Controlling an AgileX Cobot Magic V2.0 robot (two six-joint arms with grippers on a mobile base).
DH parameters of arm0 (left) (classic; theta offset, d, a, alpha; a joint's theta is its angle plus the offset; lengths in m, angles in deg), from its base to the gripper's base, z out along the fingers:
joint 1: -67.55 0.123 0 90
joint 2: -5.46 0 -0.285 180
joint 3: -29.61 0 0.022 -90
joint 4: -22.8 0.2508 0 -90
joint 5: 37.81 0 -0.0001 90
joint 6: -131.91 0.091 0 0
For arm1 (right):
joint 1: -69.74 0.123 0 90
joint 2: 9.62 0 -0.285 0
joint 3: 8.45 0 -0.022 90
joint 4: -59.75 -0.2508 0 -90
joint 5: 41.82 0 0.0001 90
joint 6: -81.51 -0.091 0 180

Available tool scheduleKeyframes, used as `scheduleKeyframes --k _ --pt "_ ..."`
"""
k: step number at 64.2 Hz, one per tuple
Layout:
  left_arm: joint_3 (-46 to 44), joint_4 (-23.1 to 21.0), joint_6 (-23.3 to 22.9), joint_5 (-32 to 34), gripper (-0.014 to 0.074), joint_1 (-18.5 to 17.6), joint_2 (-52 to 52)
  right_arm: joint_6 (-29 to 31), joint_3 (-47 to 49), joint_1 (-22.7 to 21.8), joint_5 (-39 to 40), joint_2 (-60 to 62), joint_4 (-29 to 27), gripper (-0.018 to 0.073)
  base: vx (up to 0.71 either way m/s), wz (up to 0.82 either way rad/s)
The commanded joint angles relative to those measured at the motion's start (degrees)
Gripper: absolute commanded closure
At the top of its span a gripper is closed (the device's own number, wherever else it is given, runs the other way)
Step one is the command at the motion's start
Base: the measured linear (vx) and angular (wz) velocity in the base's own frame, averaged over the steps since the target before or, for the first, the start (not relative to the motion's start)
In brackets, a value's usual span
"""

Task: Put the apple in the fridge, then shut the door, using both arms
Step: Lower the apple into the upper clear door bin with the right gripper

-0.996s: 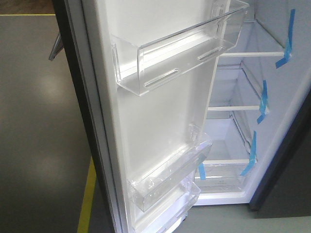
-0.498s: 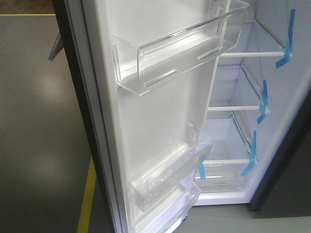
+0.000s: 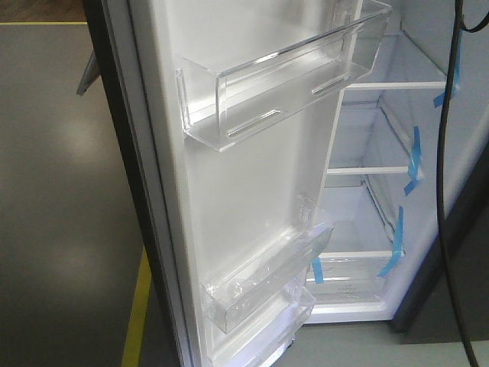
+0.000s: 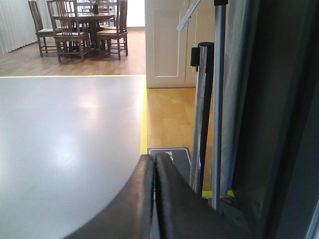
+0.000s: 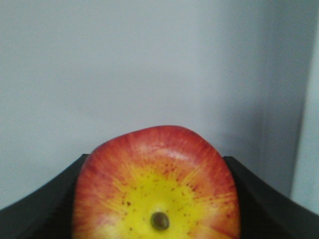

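One fridge is being shown, with one door. Three clear bins are being counted on that door: one upper bin and two lower bins. Inside, three shelves and four blue tape strips are being counted. One black cable and two yellow floor lines are being seen in the front view. One apple is being shown, with two black fingers of the right tool. Two fingers are being counted on the left tool. Two metal posts, one table and at least three chairs are being seen in the left wrist view
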Motion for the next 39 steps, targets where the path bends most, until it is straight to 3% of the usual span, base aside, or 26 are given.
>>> scheduleKeyframes --k 1,20,39 --pt "1.7 -0.03 -0.09 4.21 0.0602 -0.04 0.82 0.88 1.93 -0.13 0.92 1.89 -4.08 0.0456 0.0 0.0" --pt "1.7 -0.03 -0.09 4.21 0.0602 -0.04 0.82 1.97 1.93 -0.13 -1.04 1.08 -4.09 0.0347 0.0 0.0" --pt "1.7 -0.03 -0.09 4.21 0.0602 -0.04 0.82 1.9 1.93 -0.13 -1.07 0.97 -3.99 0.0012 0.0 0.0"
